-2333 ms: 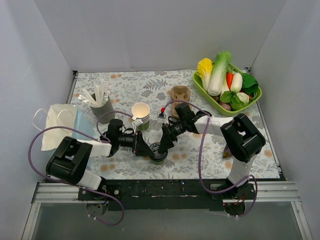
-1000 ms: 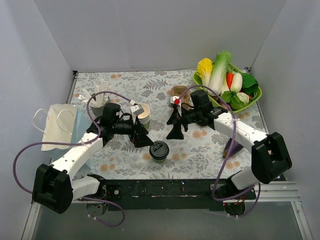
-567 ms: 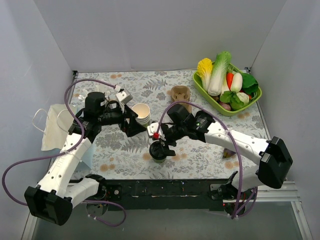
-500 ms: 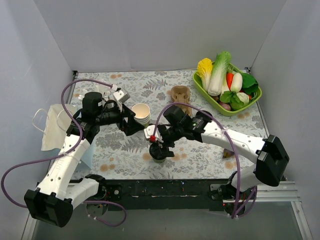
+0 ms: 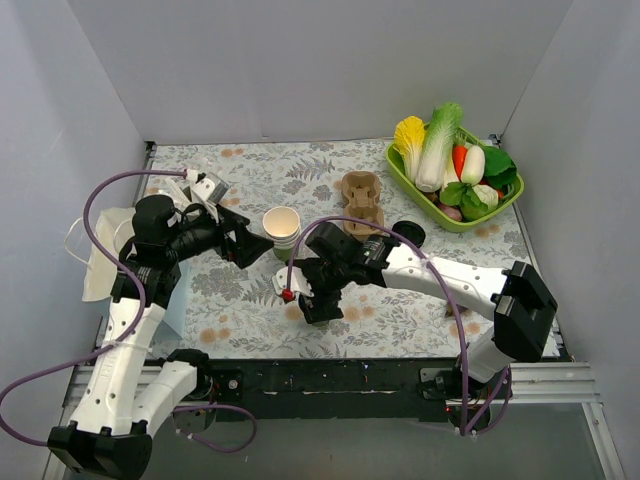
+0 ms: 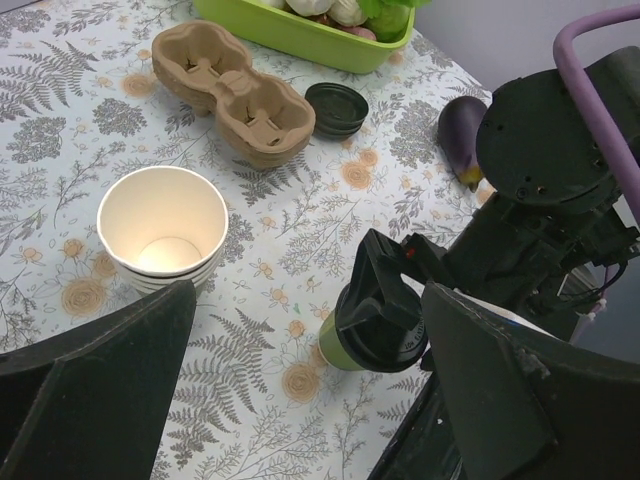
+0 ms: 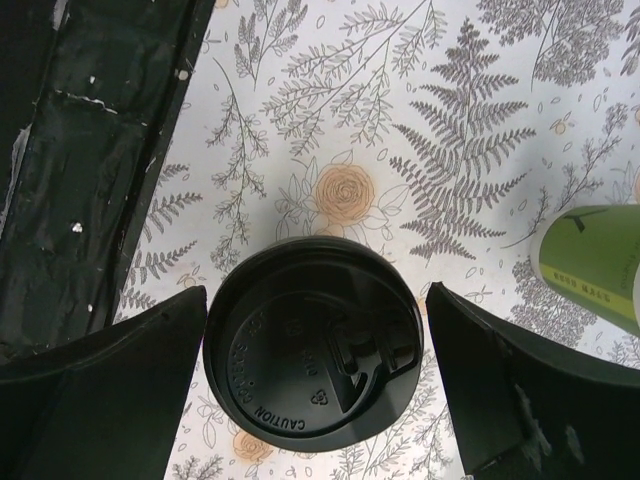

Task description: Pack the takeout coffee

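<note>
Right tool released, jaws spread either side of takeout coffee directly below, positioned for top-down grasp. Left tool released, held clear, likely avoiding collision.

Smooth plastic lid, paper body on takeout coffee; cup carrier matt pulp.

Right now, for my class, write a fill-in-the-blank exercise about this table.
The right tool straddles the takeout coffee, whose lid is ____. The left tool is not shut but ____. The stack of lidless cups stands ____, not tipped. Missing words: black; open; upright.
</note>
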Motion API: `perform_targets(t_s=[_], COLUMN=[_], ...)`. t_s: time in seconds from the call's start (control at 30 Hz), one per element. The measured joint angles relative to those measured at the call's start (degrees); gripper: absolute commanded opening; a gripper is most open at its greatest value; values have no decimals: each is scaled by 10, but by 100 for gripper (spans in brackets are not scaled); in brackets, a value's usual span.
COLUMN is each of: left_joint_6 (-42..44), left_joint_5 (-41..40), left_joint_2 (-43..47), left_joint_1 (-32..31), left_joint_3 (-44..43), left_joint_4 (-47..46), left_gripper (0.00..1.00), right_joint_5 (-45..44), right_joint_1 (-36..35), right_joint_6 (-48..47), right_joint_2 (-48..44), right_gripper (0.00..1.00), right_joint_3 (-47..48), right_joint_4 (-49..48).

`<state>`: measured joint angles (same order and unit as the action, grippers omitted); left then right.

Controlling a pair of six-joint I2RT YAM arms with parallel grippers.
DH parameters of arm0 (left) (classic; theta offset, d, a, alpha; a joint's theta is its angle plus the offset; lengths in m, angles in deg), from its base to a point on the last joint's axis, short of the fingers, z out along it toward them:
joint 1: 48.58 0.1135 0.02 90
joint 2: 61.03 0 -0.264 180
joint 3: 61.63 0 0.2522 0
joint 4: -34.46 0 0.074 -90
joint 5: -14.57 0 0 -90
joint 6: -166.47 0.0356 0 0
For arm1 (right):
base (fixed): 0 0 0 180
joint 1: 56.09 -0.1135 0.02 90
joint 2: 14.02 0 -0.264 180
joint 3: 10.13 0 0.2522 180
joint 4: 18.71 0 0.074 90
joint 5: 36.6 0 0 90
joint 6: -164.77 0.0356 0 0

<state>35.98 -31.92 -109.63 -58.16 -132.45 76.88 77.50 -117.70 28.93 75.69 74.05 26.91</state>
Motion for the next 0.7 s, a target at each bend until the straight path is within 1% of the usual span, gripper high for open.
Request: perform_targets(t_s=[0.17,0.43,0.57,0.7], left_joint_6=[-9,-19,-20,-20], left_joint_5=[3,13,18,22], left_joint_2=[5,4,5,5], left_joint_1=[2,2,4,5], left_joint_3=[14,33,38,42], left_joint_4=[-5,-10,-17,-17], left_gripper=[98,98,98,98], right_joint_5=[-8,24,35,44], right_joint_1=[9,71,72,72], right_joint_6=[4,26,33,40], right_joint_2=[0,0,0,0], right_gripper=[97,91,90,87], right_joint_3=[0,7,7,7], right_joint_4=[14,25,29,29])
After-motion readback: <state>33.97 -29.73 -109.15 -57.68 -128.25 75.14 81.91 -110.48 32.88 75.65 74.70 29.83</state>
